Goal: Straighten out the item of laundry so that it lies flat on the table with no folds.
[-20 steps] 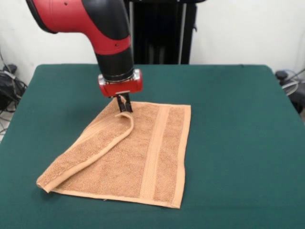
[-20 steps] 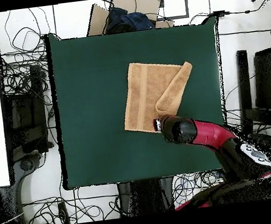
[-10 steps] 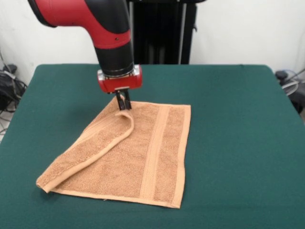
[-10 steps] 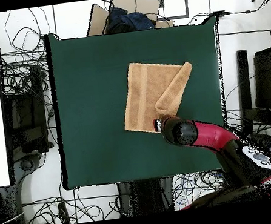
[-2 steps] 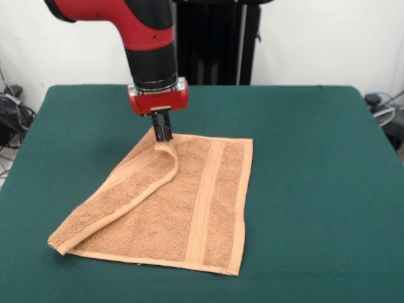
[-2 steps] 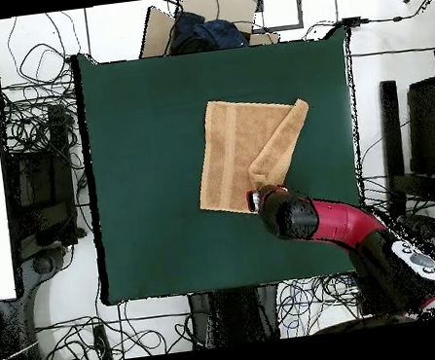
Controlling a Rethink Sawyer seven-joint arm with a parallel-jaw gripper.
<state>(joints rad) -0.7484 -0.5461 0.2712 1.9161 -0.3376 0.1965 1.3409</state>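
Front view: I see the gripper (image 5: 163,134) with fingers pinching the far corner of the folded flap of the towel (image 5: 189,208), which lies mid-table (image 5: 315,158) with its 9 o'clock side doubled over. Overhead view: I see the towel (image 6: 238,151) just right of centre, flap at 3 o'clock, arm (image 6: 335,227) entering from 5 o'clock.

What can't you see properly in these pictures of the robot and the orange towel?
- Front view: whether the gripper actually pinches the peach-orange terry towel; its tips meet the folded corner, too small to tell.
- Overhead view: the gripper is hidden under the red and black arm.
- Both views: the cloth under the folded-over flap.
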